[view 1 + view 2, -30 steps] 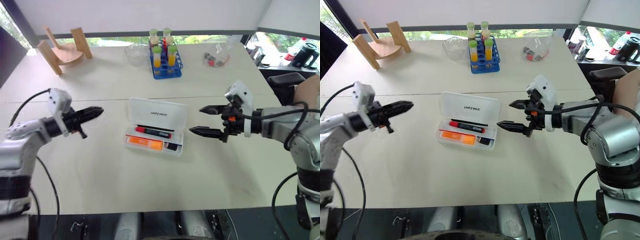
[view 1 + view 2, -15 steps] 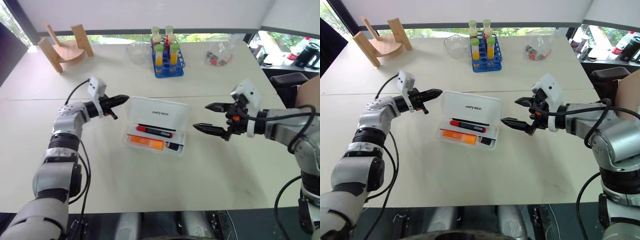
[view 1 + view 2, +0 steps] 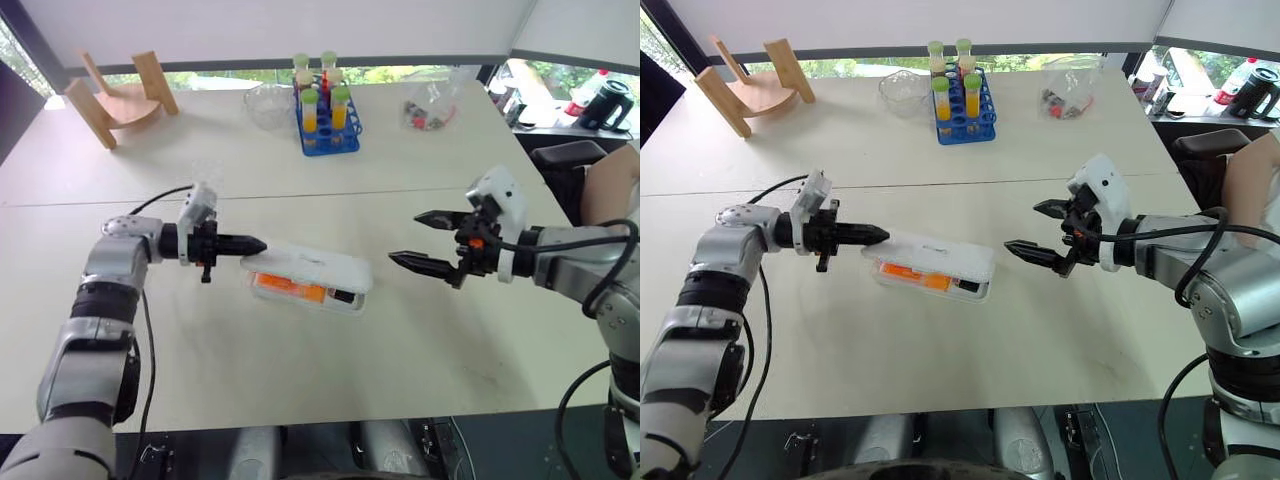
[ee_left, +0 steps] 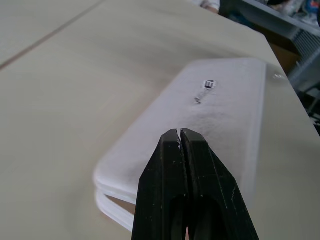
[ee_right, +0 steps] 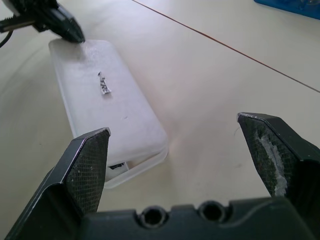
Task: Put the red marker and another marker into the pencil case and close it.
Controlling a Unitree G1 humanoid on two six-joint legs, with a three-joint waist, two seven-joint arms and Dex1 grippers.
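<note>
The white pencil case (image 3: 312,270) lies mid-table with its lid lowered almost flat, a narrow gap left along the front. Through that gap I see the other marker's orange (image 3: 288,289) and a dark end (image 3: 343,296). The red marker is hidden under the lid. My left gripper (image 3: 262,244) is shut, and its tip rests at the lid's left end (image 4: 220,110). My right gripper (image 3: 405,237) hangs open a little to the right of the case, apart from it, with nothing between its fingers (image 5: 92,155).
At the back stand a blue rack of tubes (image 3: 322,112), a glass bowl (image 3: 268,100), a wooden stand (image 3: 115,92) and a clear bag (image 3: 430,108). A seam (image 3: 400,192) crosses the table behind the case.
The case lid has swung down from upright to almost flat. My left gripper moved right and down against it, closing fully. The right gripper kept its place, open.
</note>
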